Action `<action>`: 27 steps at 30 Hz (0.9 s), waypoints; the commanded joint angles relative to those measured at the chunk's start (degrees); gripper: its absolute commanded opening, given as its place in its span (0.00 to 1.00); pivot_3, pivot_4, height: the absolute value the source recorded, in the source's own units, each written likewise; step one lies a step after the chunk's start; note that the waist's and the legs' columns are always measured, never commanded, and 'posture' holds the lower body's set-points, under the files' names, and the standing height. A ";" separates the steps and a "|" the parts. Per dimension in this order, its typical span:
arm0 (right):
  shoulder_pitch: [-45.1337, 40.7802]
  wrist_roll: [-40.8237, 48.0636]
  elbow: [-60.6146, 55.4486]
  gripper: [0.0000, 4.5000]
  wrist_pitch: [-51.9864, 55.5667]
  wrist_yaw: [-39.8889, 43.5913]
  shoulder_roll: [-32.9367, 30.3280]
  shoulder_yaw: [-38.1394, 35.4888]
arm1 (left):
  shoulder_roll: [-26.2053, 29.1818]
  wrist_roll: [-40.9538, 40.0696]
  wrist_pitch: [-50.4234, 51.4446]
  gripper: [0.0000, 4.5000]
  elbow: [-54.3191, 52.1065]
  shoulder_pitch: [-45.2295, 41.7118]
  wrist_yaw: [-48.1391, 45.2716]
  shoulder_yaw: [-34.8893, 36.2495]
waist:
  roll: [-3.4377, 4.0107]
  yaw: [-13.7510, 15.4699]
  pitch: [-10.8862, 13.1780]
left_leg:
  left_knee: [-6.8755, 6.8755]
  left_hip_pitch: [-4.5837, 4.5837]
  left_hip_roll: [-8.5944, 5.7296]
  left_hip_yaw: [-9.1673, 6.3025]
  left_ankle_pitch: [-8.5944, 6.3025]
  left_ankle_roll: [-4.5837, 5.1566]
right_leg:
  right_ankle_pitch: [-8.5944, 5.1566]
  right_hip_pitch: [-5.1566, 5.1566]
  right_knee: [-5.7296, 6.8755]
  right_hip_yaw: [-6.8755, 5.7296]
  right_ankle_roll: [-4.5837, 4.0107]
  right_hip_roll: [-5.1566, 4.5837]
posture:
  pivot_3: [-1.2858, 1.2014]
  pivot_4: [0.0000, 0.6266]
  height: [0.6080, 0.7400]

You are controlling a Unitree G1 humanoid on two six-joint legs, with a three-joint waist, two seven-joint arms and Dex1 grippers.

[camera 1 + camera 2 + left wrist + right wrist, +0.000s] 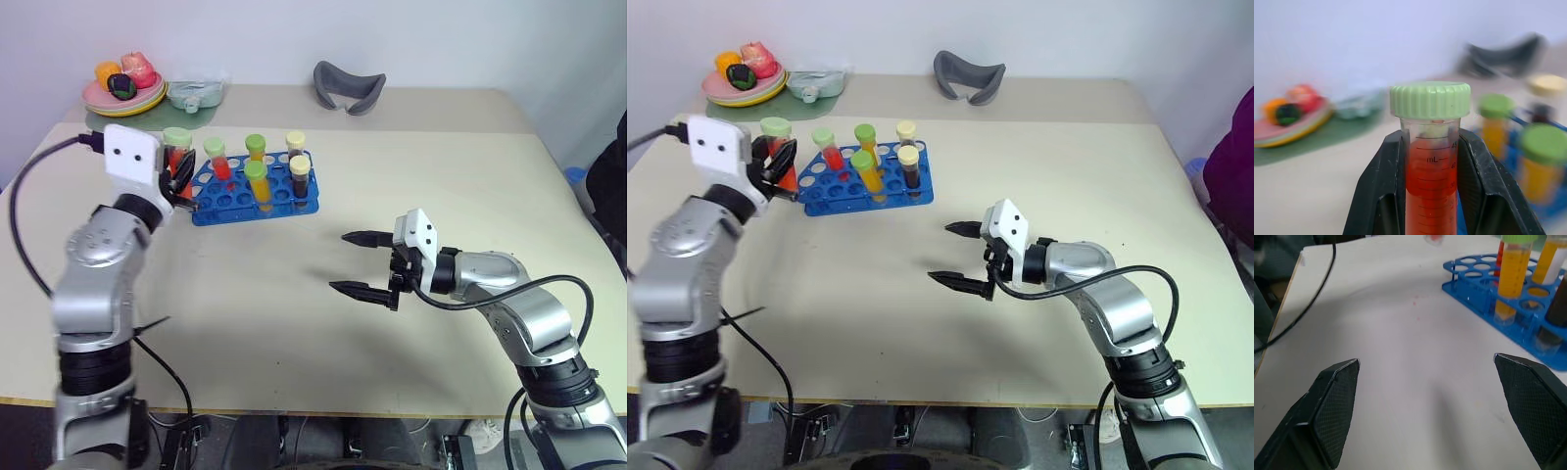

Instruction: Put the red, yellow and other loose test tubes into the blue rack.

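table (294, 284): big pale tabletop, nothing loose lying on the bare part as far as I can see, so no stray tubes are waiting to be picked up.
blue rack (223, 201): sits toward the far left of the table, bright blue, two tiers, rows of round holes on top. Most holes on the near and left side look free.
progress: I'd call it nearly done. Five tubes stand upright in the rack and one more is in the air, so the last drop looks like all that's left.
left gripper (1430, 191): up just left of the rack's left end, black jaws clamped tight on either side of the red tube, right under its cap.
right gripper (355, 262): well off to the right of the rack, hovering over bare table, fingers spread wide with nothing between them. Basically idling.
red tube (1431, 181): clear plastic with printed volume marks, red liquid filling most of what shows, held upright. Not in a hole yet.
racked tubes (257, 184): two yellow-orange ones with green caps, one red with a pale green cap, and two dark brown with cream caps, spread from left of the rack's middle to its right end.
pale green cap (1430, 99): ribbed, screwed on, sits clear above the jaws.
what's left: line the red tube up over a free hole at the left end, lower it, let go.
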 commanded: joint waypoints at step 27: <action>-0.15 1.82 -3.41 1.00 1.24 -3.41 0.29 -1.34 | -12.09 3.84 -50.45 0.18 36.57 -4.46 3.72 -3.97 | 0.00 -0.18 -0.01 | -0.02 0.04 0.03 0.08 -0.02 0.03 | 0.00 -0.02 -0.02 -0.11 0.01 0.04 | 0.52 0.24 0.96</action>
